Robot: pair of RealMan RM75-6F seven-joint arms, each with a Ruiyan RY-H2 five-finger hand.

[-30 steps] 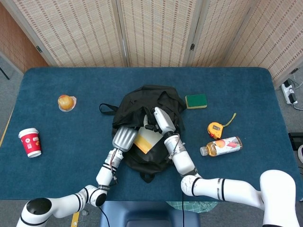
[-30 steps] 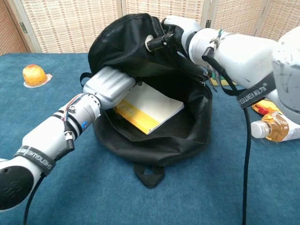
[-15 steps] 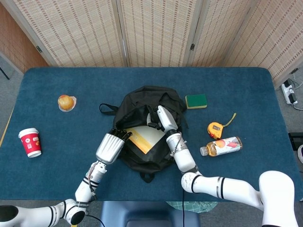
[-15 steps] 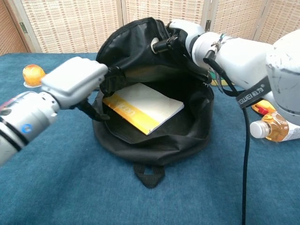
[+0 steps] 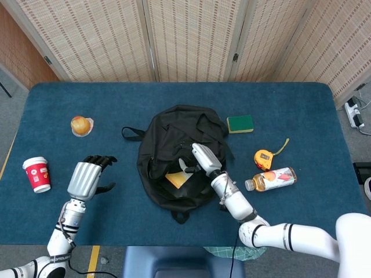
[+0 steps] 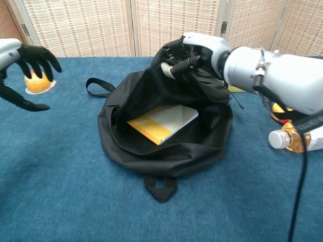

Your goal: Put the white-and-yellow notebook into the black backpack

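The black backpack (image 5: 174,145) (image 6: 166,146) lies open in the middle of the blue table. Inside it rests the white-and-yellow notebook (image 6: 161,122) (image 5: 178,177), lying flat and partly covered by the flap. My right hand (image 5: 201,157) (image 6: 194,50) is opening and letting go of the backpack's upper flap at the rim of the opening. Far off to the left, above the table, my left hand (image 5: 88,175) (image 6: 22,65) is open with fingers curved and nothing in them.
An orange fruit cup (image 5: 81,125) (image 6: 38,82) and a red paper cup (image 5: 37,174) sit at the left. A green sponge (image 5: 240,123), a yellow tape measure (image 5: 264,158) and a drink bottle (image 5: 272,178) lie to the right of the bag.
My left hand let go of the bag's left rim and pulled away to the left. The flap, which my right hand is letting go of, has sunk lower over the notebook.
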